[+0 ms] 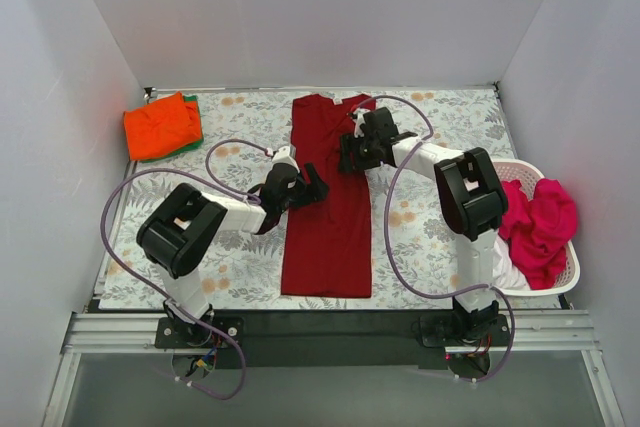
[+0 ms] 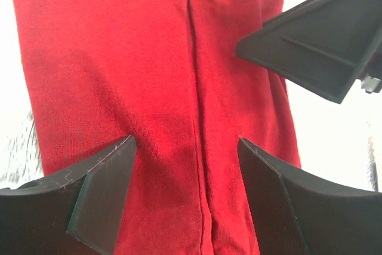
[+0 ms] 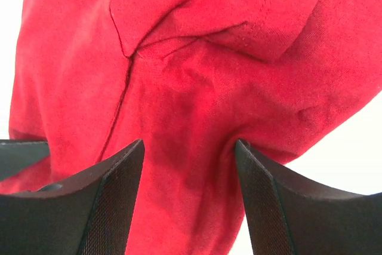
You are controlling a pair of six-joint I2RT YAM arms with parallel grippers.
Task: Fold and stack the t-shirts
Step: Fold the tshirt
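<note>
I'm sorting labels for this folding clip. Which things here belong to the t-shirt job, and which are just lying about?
Job: crimson t-shirt, orange t-shirt, green t-shirt, magenta-pink t-shirt.
Lying about: white basket, floral table cover.

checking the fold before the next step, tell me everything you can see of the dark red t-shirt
The dark red t-shirt looks like soft knit cloth. It is folded lengthwise into a long narrow strip, flat on the floral cover mid-table, collar far, hem near the arms. A sleeve is folded over its upper part, and a fold edge runs along it. The left end effector and right end effector are open over it; contact cannot be told.
</note>
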